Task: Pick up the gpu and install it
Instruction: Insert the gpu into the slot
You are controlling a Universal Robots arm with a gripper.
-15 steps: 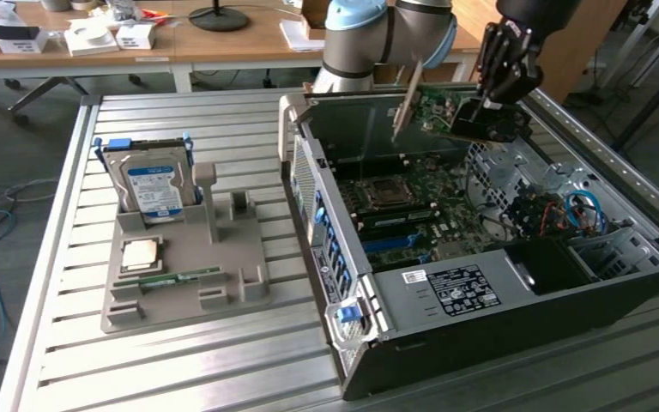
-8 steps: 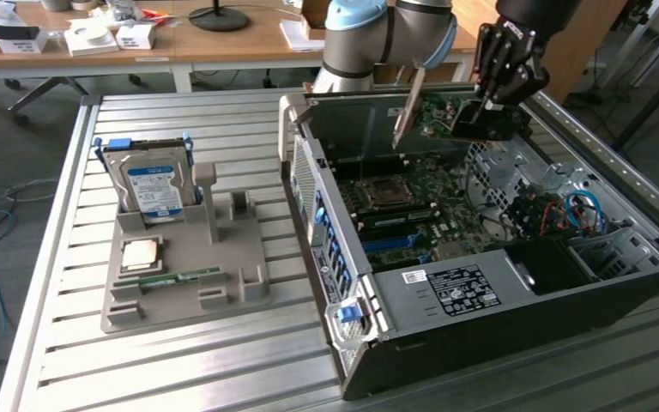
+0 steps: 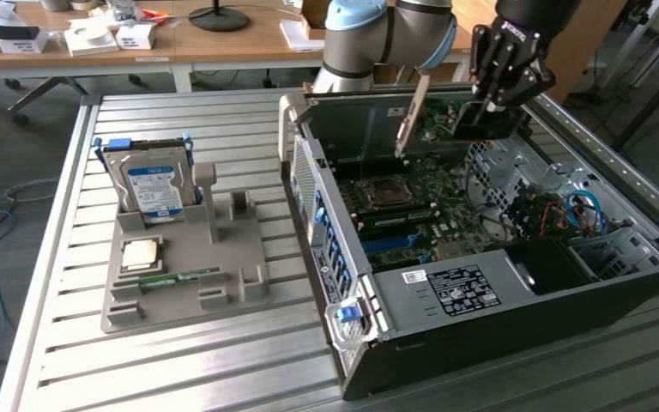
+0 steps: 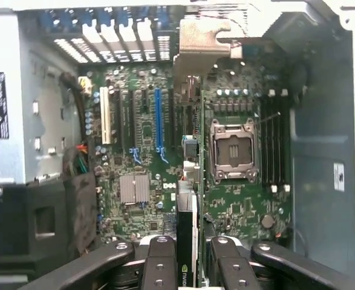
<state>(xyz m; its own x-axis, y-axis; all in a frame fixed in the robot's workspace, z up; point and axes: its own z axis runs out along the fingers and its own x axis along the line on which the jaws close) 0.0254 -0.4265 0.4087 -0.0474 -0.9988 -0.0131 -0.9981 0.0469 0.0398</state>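
Observation:
My gripper [image 3: 486, 110] hangs over the back of the open computer case [image 3: 444, 296], shut on the gpu [image 3: 463, 127]. The card is held on edge above the motherboard [image 3: 421, 202], its long narrow bracket [image 3: 412, 112] pointing toward the case's rear wall. In the wrist view the gpu [image 4: 188, 223] runs edge-on between my black fingers [image 4: 159, 257], with its silver bracket [image 4: 202, 37] at the far end. It hovers over the board between the blue expansion slot [image 4: 159, 121] and the processor socket [image 4: 231, 151].
A grey fixture tray [image 3: 226, 296] lies on the slatted metal table [image 3: 192, 369] at the exterior view's left. It carries a hard drive [image 3: 152, 184], a processor chip [image 3: 141, 253] and a green memory stick [image 3: 175, 277]. Cables and a drive cage [image 3: 582, 223] crowd the case's right side.

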